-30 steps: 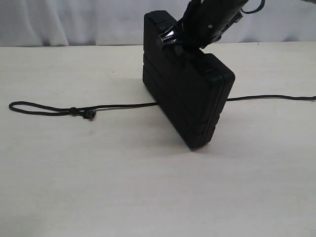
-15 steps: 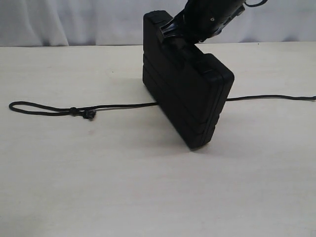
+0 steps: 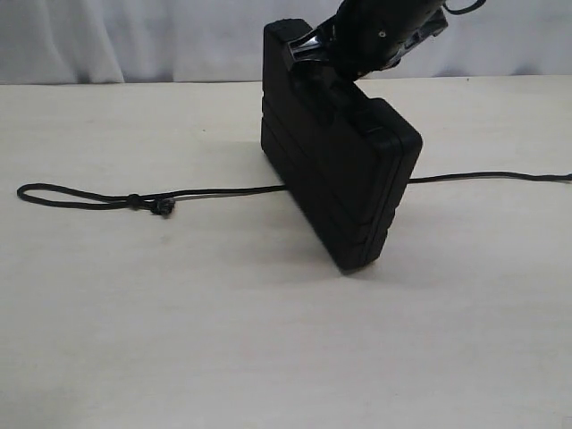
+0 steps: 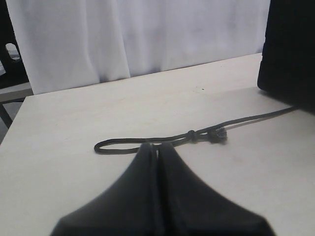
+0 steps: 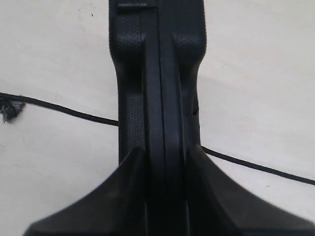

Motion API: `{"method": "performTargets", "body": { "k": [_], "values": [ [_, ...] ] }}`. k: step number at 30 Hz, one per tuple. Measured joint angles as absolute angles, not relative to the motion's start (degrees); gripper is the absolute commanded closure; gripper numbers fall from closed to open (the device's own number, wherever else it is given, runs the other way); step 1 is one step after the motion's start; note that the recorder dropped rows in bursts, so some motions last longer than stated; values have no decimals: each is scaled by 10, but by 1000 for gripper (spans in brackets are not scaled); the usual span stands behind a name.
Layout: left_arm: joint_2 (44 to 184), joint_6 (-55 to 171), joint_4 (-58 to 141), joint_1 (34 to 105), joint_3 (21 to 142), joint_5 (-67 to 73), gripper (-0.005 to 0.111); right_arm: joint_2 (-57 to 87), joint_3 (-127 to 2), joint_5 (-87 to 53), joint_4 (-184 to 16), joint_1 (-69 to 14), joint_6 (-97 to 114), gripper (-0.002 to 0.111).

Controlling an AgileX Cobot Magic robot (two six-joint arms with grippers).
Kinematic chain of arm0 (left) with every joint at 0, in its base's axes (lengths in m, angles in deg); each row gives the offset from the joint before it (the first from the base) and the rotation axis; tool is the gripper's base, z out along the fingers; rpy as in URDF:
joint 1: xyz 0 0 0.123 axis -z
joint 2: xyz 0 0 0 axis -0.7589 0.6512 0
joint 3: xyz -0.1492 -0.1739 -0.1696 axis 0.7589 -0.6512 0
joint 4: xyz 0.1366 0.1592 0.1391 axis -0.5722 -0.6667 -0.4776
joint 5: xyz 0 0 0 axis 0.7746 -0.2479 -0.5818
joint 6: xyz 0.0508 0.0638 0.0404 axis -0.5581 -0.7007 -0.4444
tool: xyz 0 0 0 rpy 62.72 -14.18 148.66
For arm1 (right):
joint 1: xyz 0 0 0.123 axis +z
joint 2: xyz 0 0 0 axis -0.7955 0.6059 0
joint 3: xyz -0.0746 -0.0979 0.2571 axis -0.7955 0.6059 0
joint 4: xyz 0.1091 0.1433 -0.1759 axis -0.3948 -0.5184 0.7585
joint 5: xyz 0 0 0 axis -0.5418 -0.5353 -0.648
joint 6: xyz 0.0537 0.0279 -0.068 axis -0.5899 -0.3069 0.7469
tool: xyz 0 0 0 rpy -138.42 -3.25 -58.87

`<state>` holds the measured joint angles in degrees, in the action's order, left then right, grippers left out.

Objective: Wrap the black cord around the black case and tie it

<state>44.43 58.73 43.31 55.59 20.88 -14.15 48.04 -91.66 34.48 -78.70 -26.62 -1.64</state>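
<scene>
- While hovering above the table [image 4: 74, 128], holds the left gripper [image 4: 157, 149] with fingers [image 4: 142, 169] pressed flat together, gripping nothing, just short of the loop of the black cord [image 4: 191, 135].
- Finds that cord flat on the table: loop far left, knot, then rightward past the black case [image 3: 344, 183] to the right edge.
- Has the case standing on edge, tilted, centre-right.
- Clamps the right gripper [image 5: 164, 155], part-open, onto the case's top handle edge.

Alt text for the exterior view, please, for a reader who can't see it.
A black case stands on edge on a pale table, the right gripper clamped on its top edge. A black cord lies along the table past the case's base, its knotted loop end at the left.
</scene>
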Motion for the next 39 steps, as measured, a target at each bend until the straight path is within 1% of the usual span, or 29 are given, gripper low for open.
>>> {"method": "performTargets", "body": {
  "k": [4,12,21,23,26,29,39],
  "values": [
    [444,587,433,556,209,-142,107,477,-917,357,-771,-266,-71,104],
    [444,587,433,556,209,-142,107,465,-917,431,-706,-266,-167,104],
    [444,587,433,556,209,-142,107,453,-886,398,-697,-266,-198,103],
    [444,587,433,556,209,-142,107,453,-885,391,-699,-266,-199,99],
    [444,587,433,556,209,-142,107,453,-884,383,-715,-266,-189,88],
    [444,587,433,556,209,-142,107,453,-884,378,-731,-266,-181,81],
    [444,587,433,556,209,-142,107,453,-883,376,-737,-266,-179,80]
  ]
}}
